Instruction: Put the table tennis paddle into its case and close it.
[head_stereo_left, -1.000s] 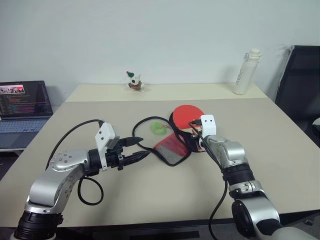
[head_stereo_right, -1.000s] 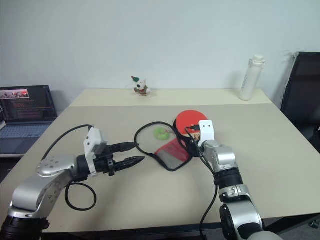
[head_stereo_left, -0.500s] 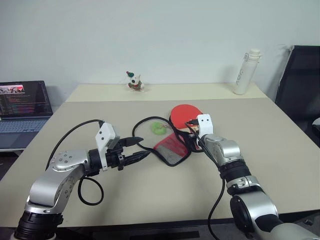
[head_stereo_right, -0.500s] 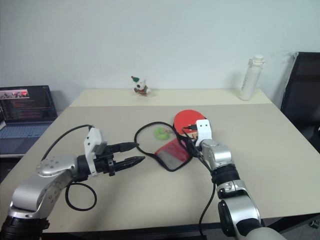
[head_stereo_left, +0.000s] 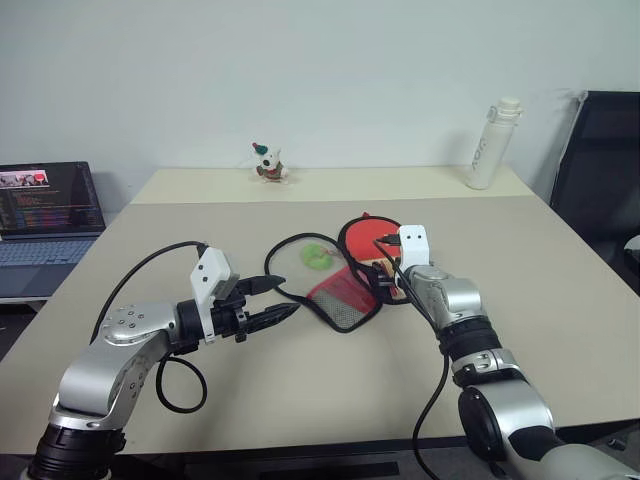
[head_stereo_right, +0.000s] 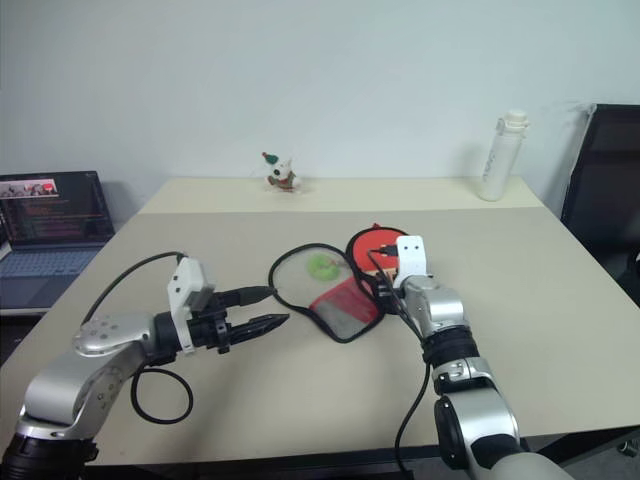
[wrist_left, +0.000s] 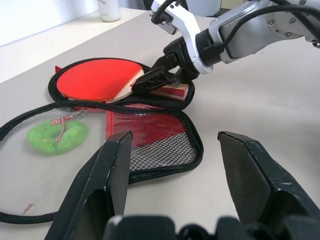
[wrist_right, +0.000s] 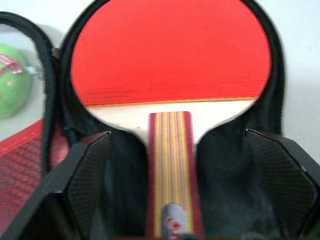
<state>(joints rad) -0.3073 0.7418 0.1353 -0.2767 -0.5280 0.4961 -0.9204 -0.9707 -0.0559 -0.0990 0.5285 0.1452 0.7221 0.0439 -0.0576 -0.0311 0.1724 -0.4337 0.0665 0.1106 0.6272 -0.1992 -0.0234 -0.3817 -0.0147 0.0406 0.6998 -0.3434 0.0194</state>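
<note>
The table tennis paddle lies inside the open case. My right gripper gapes around its handle, gripping nothing. My left gripper hovers open and empty.

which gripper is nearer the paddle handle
Right. The right gripper straddles the paddle handle, fingers open; the left gripper hovers open, off beyond the case's mesh flap.

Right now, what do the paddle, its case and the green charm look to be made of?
The table tennis paddle: matte red rubber face, with a striped, seemingly wooden handle. The case: soft black fabric with a zip edge; its open flap is red under black mesh. The green charm: fuzzy, plush-like, with a small ribbon.
</note>
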